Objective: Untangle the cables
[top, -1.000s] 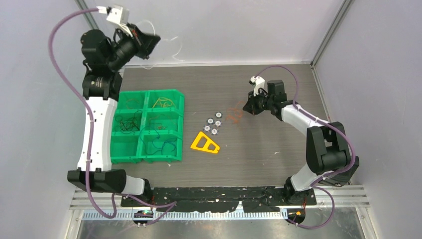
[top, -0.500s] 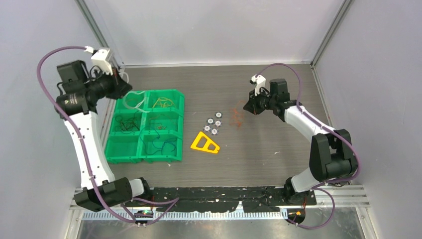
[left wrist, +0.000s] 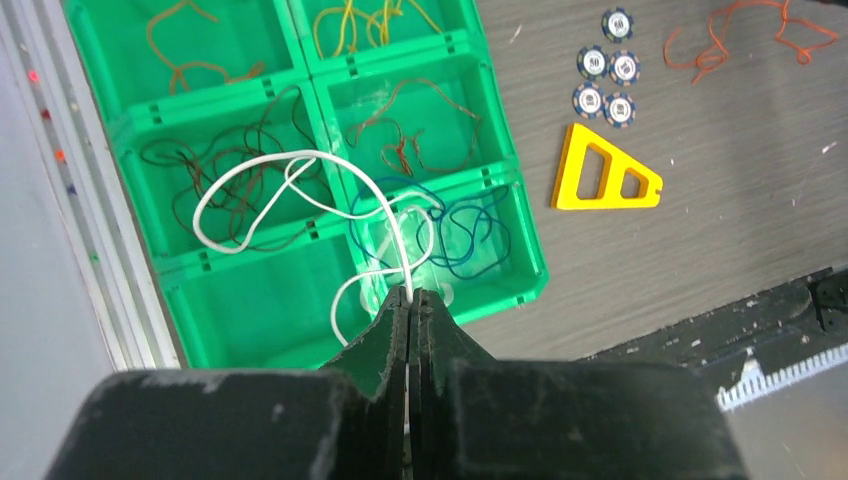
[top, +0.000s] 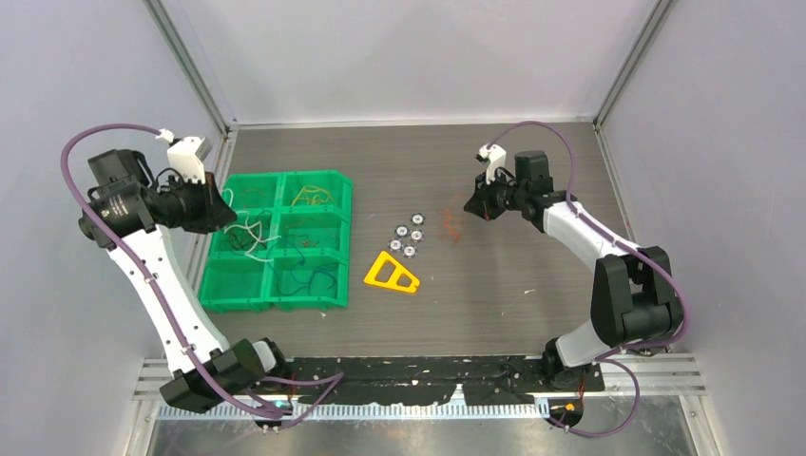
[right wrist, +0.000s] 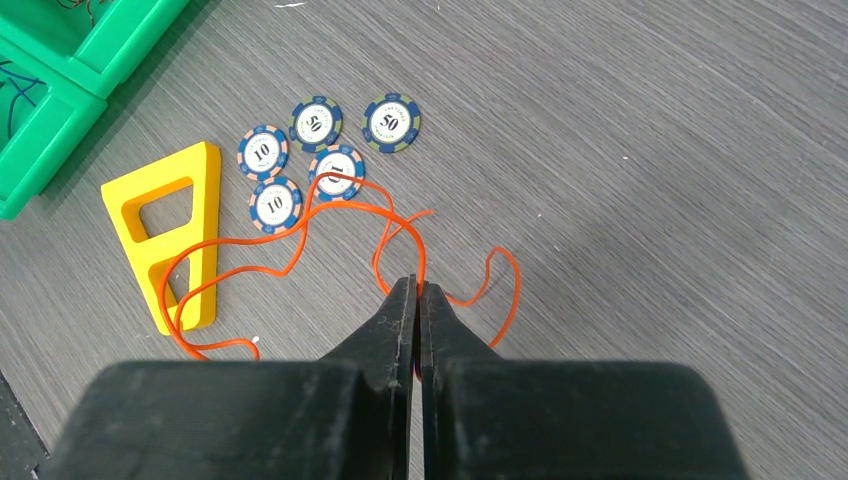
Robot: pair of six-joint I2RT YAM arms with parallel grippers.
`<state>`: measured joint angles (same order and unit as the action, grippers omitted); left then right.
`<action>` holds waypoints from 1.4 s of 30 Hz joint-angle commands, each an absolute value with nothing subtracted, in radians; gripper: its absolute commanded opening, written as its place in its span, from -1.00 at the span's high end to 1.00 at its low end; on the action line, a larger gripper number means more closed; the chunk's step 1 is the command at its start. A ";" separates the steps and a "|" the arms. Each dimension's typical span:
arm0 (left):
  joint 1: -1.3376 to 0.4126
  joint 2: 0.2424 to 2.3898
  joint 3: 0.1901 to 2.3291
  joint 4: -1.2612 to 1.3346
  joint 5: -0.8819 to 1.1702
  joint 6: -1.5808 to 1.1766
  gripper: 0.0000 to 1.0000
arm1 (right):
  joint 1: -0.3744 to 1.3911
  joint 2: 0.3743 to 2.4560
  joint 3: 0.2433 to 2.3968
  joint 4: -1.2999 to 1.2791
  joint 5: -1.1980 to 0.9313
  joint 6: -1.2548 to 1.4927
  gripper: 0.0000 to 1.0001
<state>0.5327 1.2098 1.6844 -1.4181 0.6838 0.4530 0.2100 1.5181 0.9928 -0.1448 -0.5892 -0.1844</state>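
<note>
Lowered over the bin (top: 233, 287), left fingers (left wrist: 393, 332) clamp looping white cable (left wrist: 404, 262); right fingers (right wrist: 402, 312) clamp curly orange cable (right wrist: 350, 204).

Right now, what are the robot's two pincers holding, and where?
Left pincer: thin white wire, pinched partway along its loops. Right pincer: thin orange wire, pinched mid-strand.

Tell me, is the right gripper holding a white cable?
No, the right gripper is shut on an orange cable, as its wrist view shows.
</note>
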 commanded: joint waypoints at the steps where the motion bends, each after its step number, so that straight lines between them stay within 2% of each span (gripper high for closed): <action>1: 0.567 1.225 1.697 -1.525 0.728 0.533 1.00 | 0.212 1.497 1.033 -0.127 -0.614 -0.204 0.89; 14: 0.610 1.187 1.647 -1.536 0.652 0.554 1.00 | 0.212 1.536 1.074 -0.135 -0.630 -0.191 0.89; 26: 0.618 1.144 1.455 -1.408 0.616 0.476 1.00 | 0.211 1.571 1.121 -0.167 -0.649 -0.198 0.89; 35: 0.637 1.191 1.310 -1.251 0.551 0.454 1.00 | 0.210 1.572 1.143 -0.234 -0.644 -0.225 0.89; 42: 0.716 1.318 1.304 -1.166 0.510 0.504 1.00 | 0.204 1.568 1.152 -0.279 -0.641 -0.245 0.89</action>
<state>0.6716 1.2583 1.3010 -1.2621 0.5453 0.4644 0.2089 1.5719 1.1042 -0.2558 -0.6304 -0.2165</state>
